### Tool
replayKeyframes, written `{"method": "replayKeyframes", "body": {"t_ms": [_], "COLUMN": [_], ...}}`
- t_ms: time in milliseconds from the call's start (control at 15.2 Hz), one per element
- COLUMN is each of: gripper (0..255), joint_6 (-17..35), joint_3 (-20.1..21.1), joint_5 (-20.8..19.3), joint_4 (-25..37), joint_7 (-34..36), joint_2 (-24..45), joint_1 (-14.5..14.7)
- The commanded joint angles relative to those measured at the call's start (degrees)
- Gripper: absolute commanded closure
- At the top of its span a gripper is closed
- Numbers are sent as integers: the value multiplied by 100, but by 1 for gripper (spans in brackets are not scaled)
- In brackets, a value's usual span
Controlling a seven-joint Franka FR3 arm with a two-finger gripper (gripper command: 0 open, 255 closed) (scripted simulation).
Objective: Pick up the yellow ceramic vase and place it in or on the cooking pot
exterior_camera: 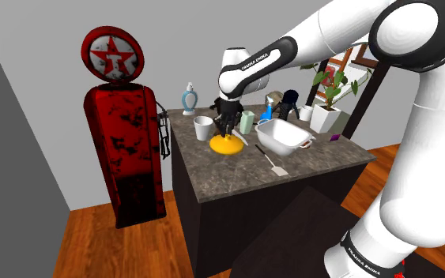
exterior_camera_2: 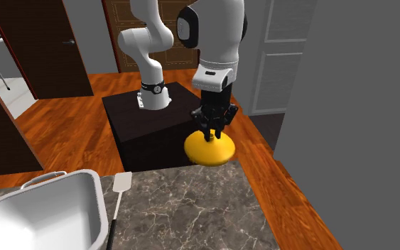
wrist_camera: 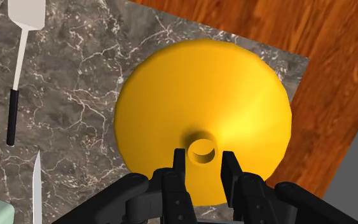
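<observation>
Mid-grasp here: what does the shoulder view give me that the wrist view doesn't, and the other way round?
Shoulder view adds: the white pot in full, just right of the vase on the counter, plus a red gas pump and a potted plant. Wrist view adds: the vase's open neck from above, with the jaws closed on it. Shared: the yellow vase, the spatula, the marbled counter.

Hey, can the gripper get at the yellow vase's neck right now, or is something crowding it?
Yes, it looks so. The gripper sits right on the yellow vase, its fingers seemingly clasping the narrow neck. The spatula and the white pot lie clear to one side.
</observation>
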Motion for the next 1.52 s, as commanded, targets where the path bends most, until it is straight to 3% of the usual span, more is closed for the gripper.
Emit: {"method": "replayKeyframes", "body": {"t_ms": [0, 396, 924, 1452], "gripper": [255, 255, 255, 255], "joint_6": [-139, -520, -645, -896], "joint_3": [-2, 2, -399, -769], "joint_5": [6, 18, 113, 248], "joint_4": [52, 229, 383, 971], "joint_7": [-15, -33, -1107, -2164], "joint_2": [-86, -291, -295, 18], "joint_1": [-6, -6, -632, -1263]}}
